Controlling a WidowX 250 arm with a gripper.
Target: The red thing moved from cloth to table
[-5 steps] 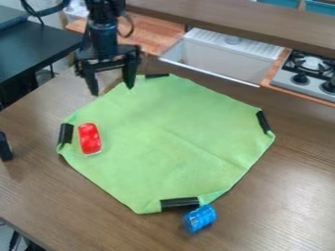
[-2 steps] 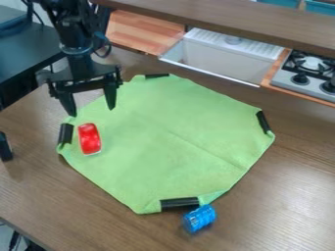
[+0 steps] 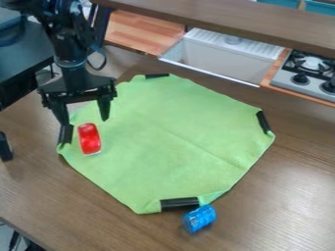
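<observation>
My gripper (image 3: 85, 123) hangs at the left, just above and behind the red thing, its two fingers spread wide with nothing between them. The red thing (image 3: 89, 138), a small rounded block with a pale lower edge, lies near the left corner of the green cloth (image 3: 163, 142). Black tape holds that corner, right beside the red thing. The cloth is spread over the brown wooden table (image 3: 288, 196).
A blue can (image 3: 199, 218) lies on its side at the cloth's front corner. Behind the table are a white sink (image 3: 222, 56) and a stove (image 3: 311, 73). A small black object (image 3: 5, 147) stands at the left edge.
From the cloth's back left side, my gripper has moved left and toward the camera, closer to the red thing. It has stayed open, and the red thing, cloth and can have not moved.
</observation>
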